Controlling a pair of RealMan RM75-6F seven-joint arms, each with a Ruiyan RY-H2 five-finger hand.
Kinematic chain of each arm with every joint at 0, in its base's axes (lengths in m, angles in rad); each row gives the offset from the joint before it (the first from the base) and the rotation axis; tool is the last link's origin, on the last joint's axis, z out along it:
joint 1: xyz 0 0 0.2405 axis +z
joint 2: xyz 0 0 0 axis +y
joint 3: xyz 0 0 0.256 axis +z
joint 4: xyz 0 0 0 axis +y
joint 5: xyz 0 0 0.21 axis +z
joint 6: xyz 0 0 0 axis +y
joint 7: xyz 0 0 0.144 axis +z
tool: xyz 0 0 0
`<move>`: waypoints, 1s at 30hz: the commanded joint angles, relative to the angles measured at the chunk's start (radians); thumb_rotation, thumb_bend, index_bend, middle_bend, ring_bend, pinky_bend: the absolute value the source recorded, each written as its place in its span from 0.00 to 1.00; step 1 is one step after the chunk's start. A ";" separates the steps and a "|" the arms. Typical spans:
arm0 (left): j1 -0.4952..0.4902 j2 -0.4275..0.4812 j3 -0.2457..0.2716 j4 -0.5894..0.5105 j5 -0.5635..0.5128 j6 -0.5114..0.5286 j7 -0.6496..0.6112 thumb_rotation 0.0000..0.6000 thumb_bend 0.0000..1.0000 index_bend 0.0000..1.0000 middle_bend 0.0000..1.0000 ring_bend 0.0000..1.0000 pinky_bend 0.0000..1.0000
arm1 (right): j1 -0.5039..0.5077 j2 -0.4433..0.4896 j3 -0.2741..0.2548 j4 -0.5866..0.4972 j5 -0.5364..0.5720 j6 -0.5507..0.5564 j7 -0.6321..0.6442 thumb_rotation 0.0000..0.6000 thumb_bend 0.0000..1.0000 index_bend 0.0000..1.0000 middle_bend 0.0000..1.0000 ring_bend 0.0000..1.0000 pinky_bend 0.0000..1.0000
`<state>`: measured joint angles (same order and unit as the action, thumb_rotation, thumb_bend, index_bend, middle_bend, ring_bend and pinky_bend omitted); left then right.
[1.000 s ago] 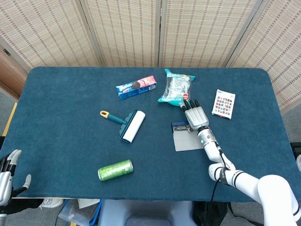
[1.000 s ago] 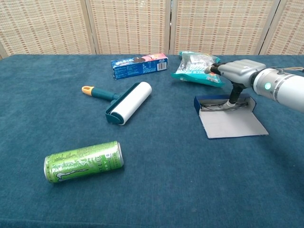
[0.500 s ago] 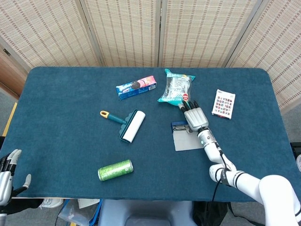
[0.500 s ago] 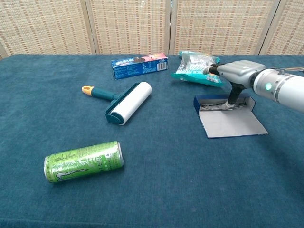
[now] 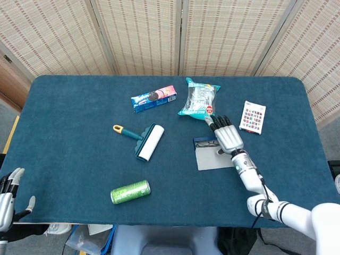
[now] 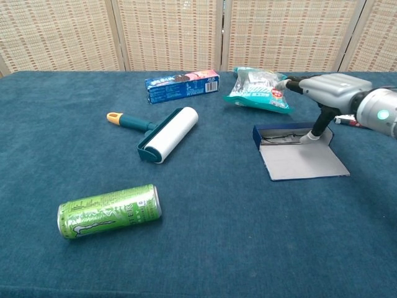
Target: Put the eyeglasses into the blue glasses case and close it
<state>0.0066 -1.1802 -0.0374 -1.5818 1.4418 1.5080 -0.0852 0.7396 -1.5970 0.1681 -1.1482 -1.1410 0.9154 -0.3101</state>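
Note:
The blue glasses case point(image 5: 210, 158) lies open right of the table's centre, its grey-lined lid point(image 6: 304, 161) flat toward me. The eyeglasses point(image 5: 204, 142) lie inside the case's tray point(image 6: 280, 138). My right hand point(image 5: 227, 135) hovers over the right end of the case with its fingers stretched out and apart, holding nothing. In the chest view the right hand point(image 6: 329, 92) has its thumb pointing down onto the case's right end. My left hand point(image 5: 7, 194) hangs off the table's front left corner, fingers apart and empty.
A lint roller point(image 5: 144, 139) lies left of the case, and a green can point(image 5: 130, 192) near the front edge. A cookie box point(image 5: 154, 98) and a snack bag point(image 5: 198, 98) sit behind the case. A card pack point(image 5: 253, 117) lies to the right.
My right hand has shifted right, from above the case's tray to its right end, uncovering the eyeglasses. The left hand has not moved.

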 commanded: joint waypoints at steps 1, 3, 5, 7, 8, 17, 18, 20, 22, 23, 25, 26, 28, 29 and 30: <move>-0.003 -0.001 0.000 -0.001 0.006 0.001 0.001 1.00 0.40 0.00 0.00 0.00 0.00 | -0.088 0.069 -0.038 -0.114 -0.051 0.112 0.025 1.00 0.10 0.00 0.00 0.00 0.00; -0.005 0.000 0.001 -0.001 0.011 -0.001 0.002 1.00 0.40 0.00 0.00 0.00 0.00 | -0.117 0.087 -0.059 -0.147 -0.069 0.141 0.030 1.00 0.10 0.00 0.00 0.00 0.00; -0.007 -0.001 0.001 -0.004 0.017 0.002 0.003 1.00 0.40 0.00 0.00 0.00 0.00 | -0.143 0.101 -0.084 -0.171 -0.091 0.162 0.030 1.00 0.10 0.00 0.00 0.00 0.00; -0.008 -0.001 0.000 -0.006 0.020 0.004 0.003 1.00 0.40 0.00 0.00 0.00 0.00 | -0.163 0.107 -0.106 -0.185 -0.110 0.174 0.029 1.00 0.10 0.00 0.00 0.00 0.00; -0.008 -0.001 0.001 -0.007 0.021 0.004 0.005 1.00 0.40 0.00 0.00 0.00 0.00 | -0.169 0.108 -0.113 -0.187 -0.116 0.177 0.028 1.00 0.10 0.00 0.00 0.00 0.00; -0.008 -0.004 0.005 -0.010 0.022 0.002 0.011 1.00 0.40 0.00 0.00 0.00 0.00 | -0.194 0.085 -0.137 -0.129 -0.137 0.155 0.035 1.00 0.10 0.00 0.00 0.00 0.00; -0.008 -0.004 0.005 -0.011 0.021 0.003 0.011 1.00 0.40 0.00 0.00 0.00 0.00 | -0.194 0.080 -0.134 -0.119 -0.137 0.150 0.038 1.00 0.10 0.00 0.00 0.00 0.00; -0.007 -0.005 0.006 -0.012 0.022 0.002 0.013 1.00 0.40 0.00 0.00 0.00 0.00 | -0.193 0.074 -0.128 -0.104 -0.133 0.139 0.046 1.00 0.10 0.00 0.00 0.00 0.00; -0.007 -0.005 0.007 -0.011 0.021 0.002 0.014 1.00 0.40 0.00 0.00 0.00 0.00 | -0.190 0.066 -0.123 -0.087 -0.131 0.127 0.050 1.00 0.10 0.00 0.00 0.00 0.00; -0.006 -0.005 0.007 -0.011 0.020 0.003 0.015 1.00 0.40 0.00 0.00 0.00 0.00 | -0.189 0.062 -0.121 -0.080 -0.132 0.125 0.050 1.00 0.10 0.00 0.00 0.00 0.00; -0.006 -0.005 0.007 -0.012 0.020 0.003 0.015 1.00 0.40 0.00 0.00 0.00 0.00 | -0.188 0.057 -0.118 -0.069 -0.133 0.117 0.052 1.00 0.10 0.00 0.00 0.00 0.00; -0.006 -0.005 0.007 -0.011 0.019 0.003 0.016 1.00 0.40 0.00 0.00 0.00 0.00 | -0.188 0.055 -0.117 -0.066 -0.133 0.115 0.052 1.00 0.10 0.00 0.00 0.00 0.00; -0.007 -0.005 0.008 -0.011 0.019 0.000 0.015 1.00 0.40 0.00 0.00 0.00 0.00 | -0.187 0.051 -0.115 -0.059 -0.134 0.109 0.051 1.00 0.10 0.00 0.00 0.00 0.00; -0.008 -0.005 0.008 -0.011 0.020 -0.001 0.016 1.00 0.40 0.00 0.00 0.00 0.00 | -0.187 0.050 -0.114 -0.056 -0.133 0.106 0.051 1.00 0.10 0.00 0.00 0.00 0.00; -0.008 -0.005 0.008 -0.010 0.021 -0.002 0.017 1.00 0.40 0.00 0.00 0.00 0.00 | -0.187 0.048 -0.112 -0.053 -0.132 0.103 0.051 1.00 0.10 0.00 0.00 0.00 0.00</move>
<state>-0.0012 -1.1852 -0.0293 -1.5920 1.4619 1.5068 -0.0687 0.5523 -1.5479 0.0550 -1.2026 -1.2734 1.0193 -0.2590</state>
